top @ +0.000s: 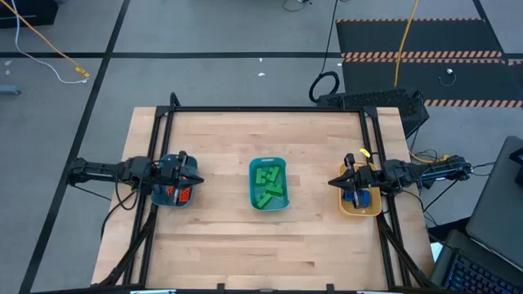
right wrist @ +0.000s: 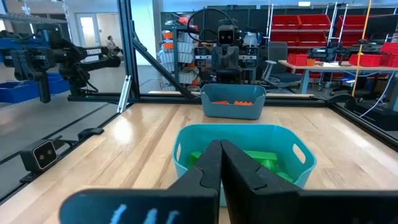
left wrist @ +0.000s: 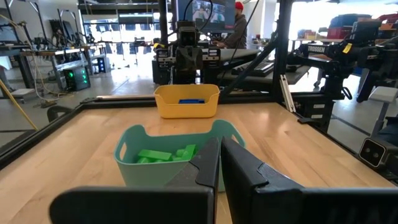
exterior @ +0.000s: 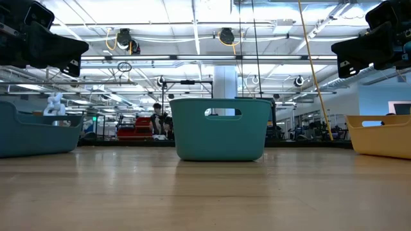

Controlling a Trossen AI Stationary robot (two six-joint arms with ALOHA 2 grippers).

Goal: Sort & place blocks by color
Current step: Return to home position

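Green blocks (top: 268, 184) are lying in the central teal bin (top: 251, 184), orange blocks (right wrist: 230, 102) in the dark blue bin (right wrist: 233, 111), blue blocks (left wrist: 191, 101) in the yellow bin (left wrist: 186, 111). We are judging sorting done: the left end effector (left wrist: 219, 148) and right end effector (right wrist: 221, 149), pressed together and empty above the outer bins, need only retract home.

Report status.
Left gripper shut over dark-blue bin, orange studded plastic bricks; right gripper shut over yellow bin, blue bricks; green bricks in teal bin. Nothing blocking.

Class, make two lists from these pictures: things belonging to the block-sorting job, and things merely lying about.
Job: green blocks, teal bin; orange blocks, dark blue bin; blue blocks, yellow bin; left gripper and right gripper, each over an end bin.
Lying about: yellow cable, black cable coil, striped floor mat.
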